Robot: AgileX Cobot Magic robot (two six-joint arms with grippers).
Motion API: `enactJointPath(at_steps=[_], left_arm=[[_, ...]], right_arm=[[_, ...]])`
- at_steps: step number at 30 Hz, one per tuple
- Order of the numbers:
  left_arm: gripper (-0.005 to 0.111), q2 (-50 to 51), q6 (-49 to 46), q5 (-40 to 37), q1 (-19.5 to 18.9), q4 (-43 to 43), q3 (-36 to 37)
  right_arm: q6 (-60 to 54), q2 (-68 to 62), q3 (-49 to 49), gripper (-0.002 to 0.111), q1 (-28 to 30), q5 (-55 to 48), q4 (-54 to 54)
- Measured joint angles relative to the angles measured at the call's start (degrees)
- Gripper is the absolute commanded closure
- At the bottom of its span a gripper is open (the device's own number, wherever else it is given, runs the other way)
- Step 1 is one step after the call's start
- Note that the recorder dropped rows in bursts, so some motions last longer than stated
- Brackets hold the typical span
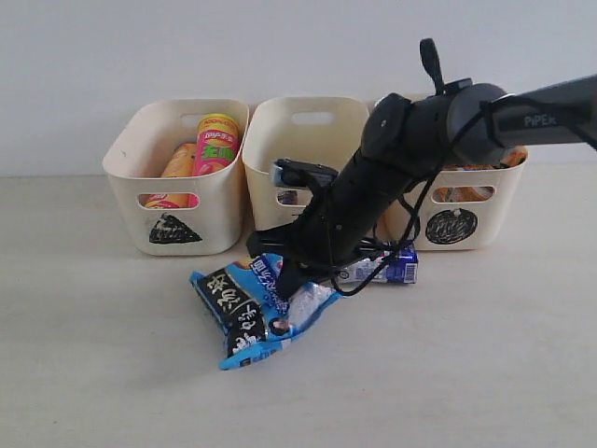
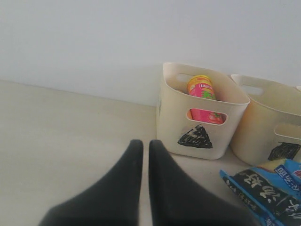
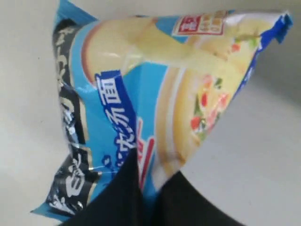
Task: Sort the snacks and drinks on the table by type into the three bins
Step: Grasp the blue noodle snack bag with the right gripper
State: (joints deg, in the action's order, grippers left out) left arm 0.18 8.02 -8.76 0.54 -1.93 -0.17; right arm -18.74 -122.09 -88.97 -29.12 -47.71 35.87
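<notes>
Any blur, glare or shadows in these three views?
Exterior view: even soft light, sharp, faint shadow under the blue-black bag. Left wrist view: the left end effector is a dark blur; the triangle bin is clearer. Right wrist view: the bag fills the frame, soft, with sheen on its foil.

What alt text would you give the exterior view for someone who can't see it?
The right arm reaches down, its gripper shut on a blue-black bag lying on a beige table. Behind stand three cream bins; the left bin holds two chip cylinders, and a carton lies beside the arm.
</notes>
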Motion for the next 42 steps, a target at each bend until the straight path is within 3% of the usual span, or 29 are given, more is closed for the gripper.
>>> enactJointPath(at_steps=[17,23,25,28,30,42], left_arm=[[0.102,0.0,0.0,0.0,0.0,0.0,0.0],[0.102,0.0,0.0,0.0,0.0,0.0,0.0],[0.102,0.0,0.0,0.0,0.0,0.0,0.0],[0.102,0.0,0.0,0.0,0.0,0.0,0.0],[0.102,0.0,0.0,0.0,0.0,0.0,0.0],[0.102,0.0,0.0,0.0,0.0,0.0,0.0]], right_arm=[[-0.59,9.58,0.0,0.108,0.0,-5.12,-0.67],[0.51,9.83,0.0,0.108,0.0,-7.4,-6.67],[2.48,9.83,0.0,0.097,0.0,-8.34,-10.49],[4.44,9.83,0.11,0.064,0.0,-8.72,-14.24],[5.79,9.69,0.11,0.027,0.0,-8.85,-14.9],[9.36,-3.0,0.11,0.026,0.0,-5.18,-9.19]])
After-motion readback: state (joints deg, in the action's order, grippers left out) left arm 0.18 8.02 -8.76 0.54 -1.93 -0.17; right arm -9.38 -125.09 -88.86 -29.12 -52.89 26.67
